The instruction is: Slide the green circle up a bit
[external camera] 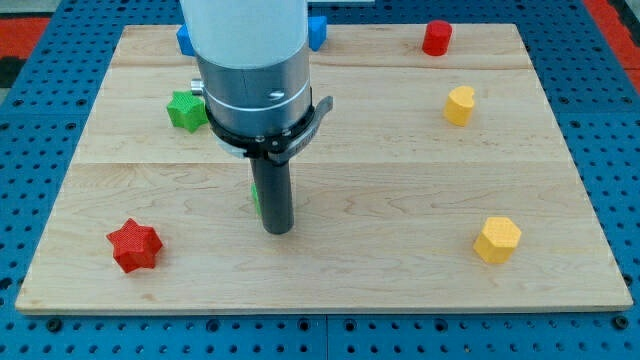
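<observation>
The green circle point(255, 198) is almost wholly hidden behind my rod; only a thin green sliver shows at the rod's left side, near the middle of the board. My tip point(277, 231) rests on the board just below and to the right of that sliver, close against the block. Whether the tip touches the block cannot be told.
A green star point(185, 110) lies up left, partly behind the arm. Blue blocks point(184, 39) point(318, 30) peek out at the top edge. A red cylinder point(436, 38) is top right, a yellow block point(460, 105) below it, a yellow hexagon point(497, 240) lower right, a red star point(134, 246) lower left.
</observation>
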You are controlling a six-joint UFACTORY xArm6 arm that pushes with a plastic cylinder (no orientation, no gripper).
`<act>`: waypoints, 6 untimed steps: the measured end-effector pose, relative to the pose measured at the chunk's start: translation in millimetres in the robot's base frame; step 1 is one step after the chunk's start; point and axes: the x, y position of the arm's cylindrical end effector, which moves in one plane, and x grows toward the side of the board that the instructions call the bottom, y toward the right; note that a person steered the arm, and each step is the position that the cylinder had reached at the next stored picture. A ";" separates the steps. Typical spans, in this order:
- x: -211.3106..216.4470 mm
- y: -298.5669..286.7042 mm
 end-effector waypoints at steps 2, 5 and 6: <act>-13.0 -0.6; -21.3 -6.9; -27.6 -6.9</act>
